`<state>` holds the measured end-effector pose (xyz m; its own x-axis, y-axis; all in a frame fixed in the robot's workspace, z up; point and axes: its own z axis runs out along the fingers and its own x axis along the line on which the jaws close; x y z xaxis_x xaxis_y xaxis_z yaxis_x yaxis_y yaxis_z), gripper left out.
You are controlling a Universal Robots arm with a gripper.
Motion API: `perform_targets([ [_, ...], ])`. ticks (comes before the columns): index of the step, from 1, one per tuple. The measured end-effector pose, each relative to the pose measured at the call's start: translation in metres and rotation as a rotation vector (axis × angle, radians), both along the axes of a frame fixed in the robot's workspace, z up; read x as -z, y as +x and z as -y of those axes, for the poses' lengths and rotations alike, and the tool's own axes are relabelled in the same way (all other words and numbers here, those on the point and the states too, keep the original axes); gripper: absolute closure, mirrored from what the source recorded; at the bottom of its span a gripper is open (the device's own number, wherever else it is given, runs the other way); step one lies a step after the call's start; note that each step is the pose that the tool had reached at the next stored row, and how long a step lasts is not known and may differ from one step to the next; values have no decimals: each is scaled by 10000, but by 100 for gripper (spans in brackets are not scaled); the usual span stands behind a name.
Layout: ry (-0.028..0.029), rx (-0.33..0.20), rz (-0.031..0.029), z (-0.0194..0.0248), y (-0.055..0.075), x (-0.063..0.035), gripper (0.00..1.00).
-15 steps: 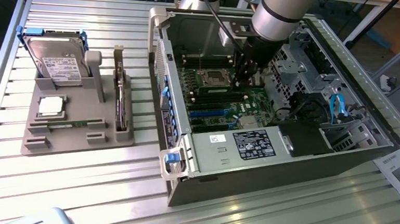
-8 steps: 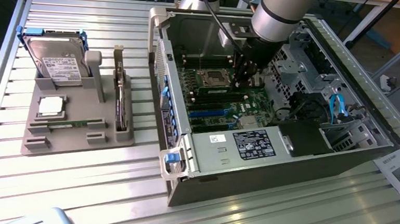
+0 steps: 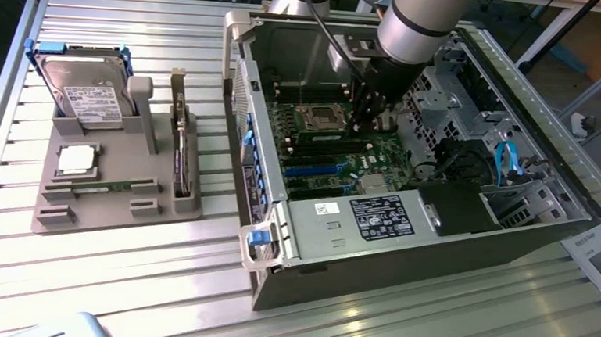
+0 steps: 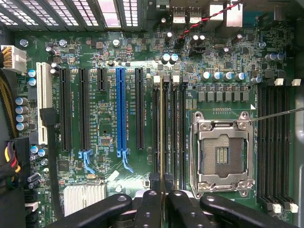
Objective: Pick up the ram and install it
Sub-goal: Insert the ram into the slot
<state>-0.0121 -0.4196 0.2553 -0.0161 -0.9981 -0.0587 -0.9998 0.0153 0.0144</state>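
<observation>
So the fingers are pressed in on the ram, pinching it by its thin top edge. From the wrist view you're looking straight down the stick, so it reads as one skinny pale line running along the memory slots just beside the empty CPU socket. It sits a little nearer the socket than the slot on the far side of that bank. Can't tell whether it's actually seated or just resting on top. On the socket's other side there's a second bank of dark slots, and further out past the ram are the long expansion slots, including a blue one. In the exterior view the arm comes down into the open PC case, with the fingers right next to the socket. Well away from the socket, outside the case toward the exterior view's left, a gray holder sits on the counter. It carries a hard drive, a square silver processor chip, a dark card standing on edge, and what looks like another green stick standing on its long edge.
</observation>
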Motion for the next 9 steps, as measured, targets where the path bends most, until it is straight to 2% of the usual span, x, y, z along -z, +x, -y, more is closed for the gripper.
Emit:
perform_targets([
  [9,-4,0,-2,1,0,104,88],
])
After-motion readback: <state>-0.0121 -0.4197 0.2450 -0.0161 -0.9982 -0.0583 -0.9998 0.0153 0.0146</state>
